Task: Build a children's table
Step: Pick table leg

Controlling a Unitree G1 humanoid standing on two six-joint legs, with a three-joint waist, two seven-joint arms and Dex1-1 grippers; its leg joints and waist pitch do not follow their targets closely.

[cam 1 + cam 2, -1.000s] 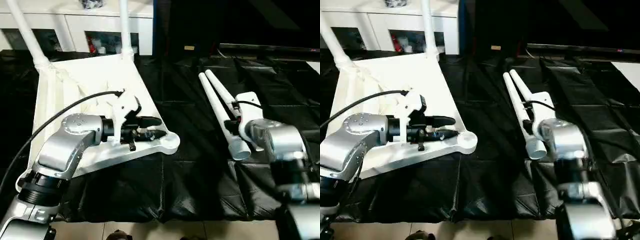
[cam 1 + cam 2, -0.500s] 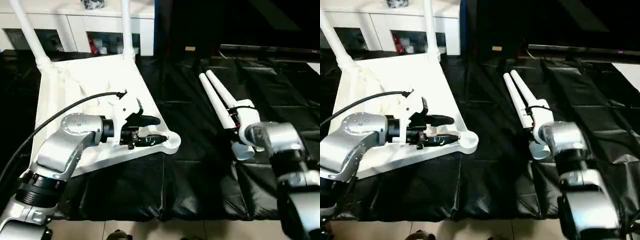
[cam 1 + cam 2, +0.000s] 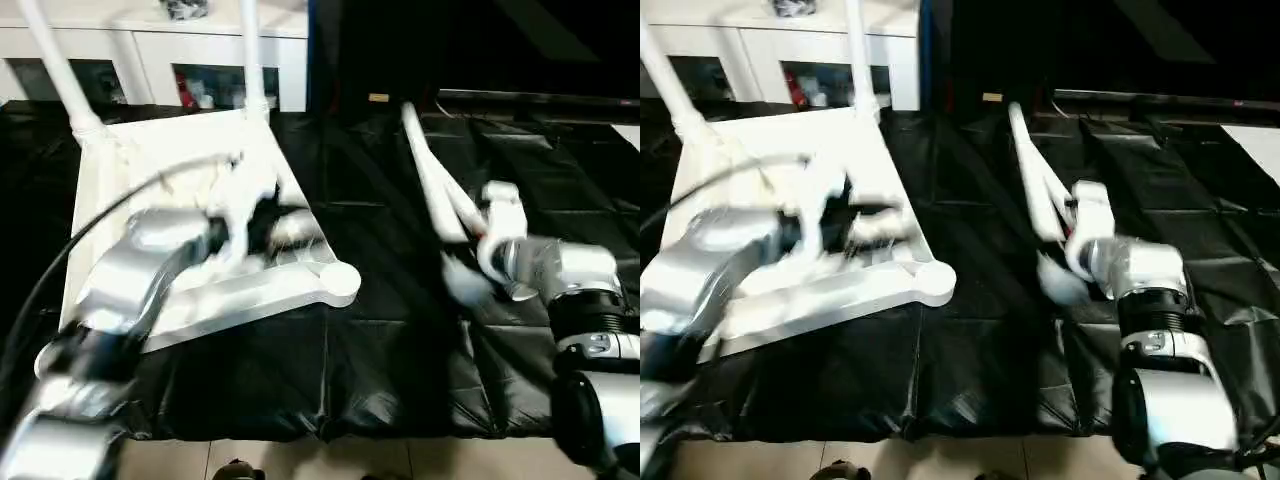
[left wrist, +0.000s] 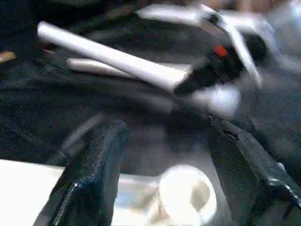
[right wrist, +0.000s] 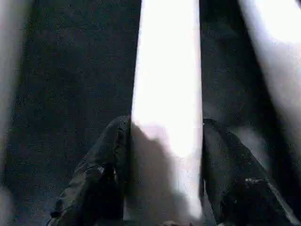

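The white tabletop (image 3: 150, 170) lies ribbed side up on the left, with two legs (image 3: 55, 70) (image 3: 250, 50) standing in its far corner sockets. Its near right corner socket (image 3: 340, 281) is empty. My left gripper (image 3: 290, 228) hovers over that corner, blurred; in the left wrist view its fingers (image 4: 94, 160) stand wide apart, open, with the socket (image 4: 186, 193) below them. My right gripper (image 5: 165, 125) is shut on a loose leg (image 3: 425, 165), which slants away from me above the cloth. Another loose leg (image 5: 275, 52) lies beside it.
Black cloth (image 3: 380, 350) covers the work surface, and its front edge meets pale floor (image 3: 300, 462). A white cabinet with glass doors (image 3: 150, 50) stands behind the tabletop. The dark strip of cloth between the tabletop and the loose legs is free.
My right gripper has turned its leg, and the leg now slants up and away. My left gripper has opened wider and is moving over the tabletop corner.
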